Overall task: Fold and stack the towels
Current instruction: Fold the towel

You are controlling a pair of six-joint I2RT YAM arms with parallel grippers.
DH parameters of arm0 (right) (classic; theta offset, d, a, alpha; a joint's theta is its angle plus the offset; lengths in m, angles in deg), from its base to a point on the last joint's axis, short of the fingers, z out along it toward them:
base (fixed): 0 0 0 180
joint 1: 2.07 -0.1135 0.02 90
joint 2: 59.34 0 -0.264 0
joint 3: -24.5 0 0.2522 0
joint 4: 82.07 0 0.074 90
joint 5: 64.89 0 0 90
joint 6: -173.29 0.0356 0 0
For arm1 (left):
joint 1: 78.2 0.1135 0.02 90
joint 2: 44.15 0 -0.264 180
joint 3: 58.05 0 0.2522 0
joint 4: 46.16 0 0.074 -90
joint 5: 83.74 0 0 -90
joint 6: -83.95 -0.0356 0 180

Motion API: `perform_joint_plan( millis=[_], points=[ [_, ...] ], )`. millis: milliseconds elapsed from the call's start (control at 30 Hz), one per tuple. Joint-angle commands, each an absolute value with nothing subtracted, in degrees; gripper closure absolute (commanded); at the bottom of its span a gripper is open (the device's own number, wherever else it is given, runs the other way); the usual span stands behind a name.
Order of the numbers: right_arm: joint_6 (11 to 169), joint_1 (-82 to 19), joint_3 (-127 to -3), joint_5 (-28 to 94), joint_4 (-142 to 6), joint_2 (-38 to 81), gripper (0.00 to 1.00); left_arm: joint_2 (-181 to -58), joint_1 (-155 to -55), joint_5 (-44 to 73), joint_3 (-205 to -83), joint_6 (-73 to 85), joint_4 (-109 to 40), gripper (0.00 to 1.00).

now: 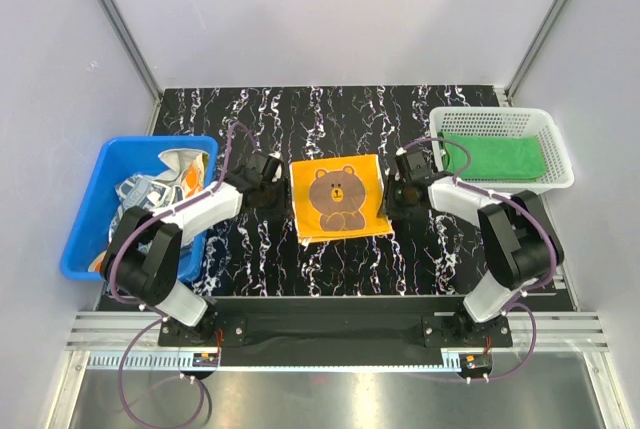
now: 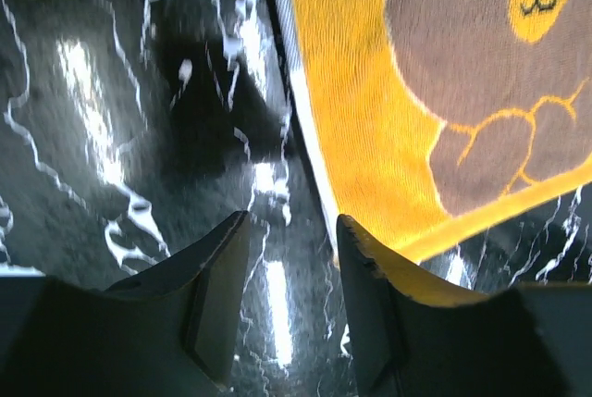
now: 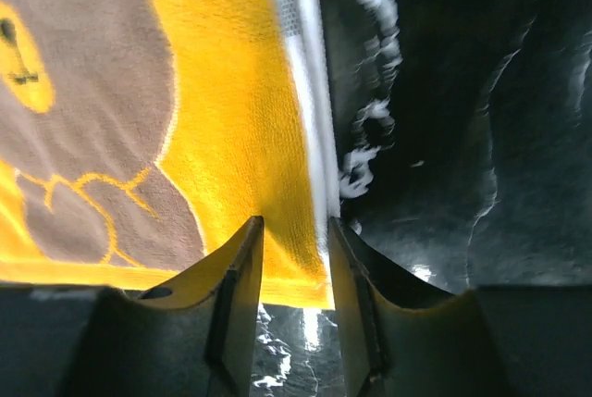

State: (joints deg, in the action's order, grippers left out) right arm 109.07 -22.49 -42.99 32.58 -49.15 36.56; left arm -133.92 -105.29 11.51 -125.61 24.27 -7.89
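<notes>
An orange-yellow towel (image 1: 338, 196) with a brown bear lies flat at the table's middle. My left gripper (image 1: 268, 184) is open and low over the bare table just off the towel's left edge (image 2: 370, 119); its jaws (image 2: 292, 230) hold nothing. My right gripper (image 1: 398, 189) is open at the towel's right edge. In the right wrist view its jaws (image 3: 296, 230) straddle the towel's near right corner (image 3: 231, 119) without closing on it. A folded green towel (image 1: 495, 157) lies in the white basket. Several crumpled towels (image 1: 150, 189) lie in the blue bin.
The blue plastic bin (image 1: 85, 224) stands at the left edge, beside my left arm. The white mesh basket (image 1: 560, 154) stands at the back right. The table top (image 1: 330, 119) is black marble with white veins. Grey walls enclose the back and sides.
</notes>
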Motion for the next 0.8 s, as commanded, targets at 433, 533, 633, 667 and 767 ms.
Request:
perform_joint_plan(
  millis=[433,533,633,667,767],
  points=[
    [119.1,-32.5,-29.7,21.9,-48.7,20.8,0.59,-129.3,-109.3,11.1,-116.6,28.0,-17.5,0.59],
    [119.5,-32.5,-29.9,23.2,-49.1,21.2,0.60,-131.5,-109.7,11.3,-116.2,28.4,-17.9,0.68],
    [120.6,-32.4,-28.9,24.8,-50.6,22.1,0.62,-131.9,-110.5,11.3,-115.8,28.5,-18.3,0.78],
    [121.0,-32.5,-27.9,25.0,-51.9,22.0,0.62,-131.9,-110.7,11.0,-115.8,28.5,-18.3,0.83],
    [121.9,-32.6,-26.5,26.9,-53.5,21.8,0.64,-131.5,-111.2,10.7,-115.9,28.3,-17.9,0.93]
  ],
)
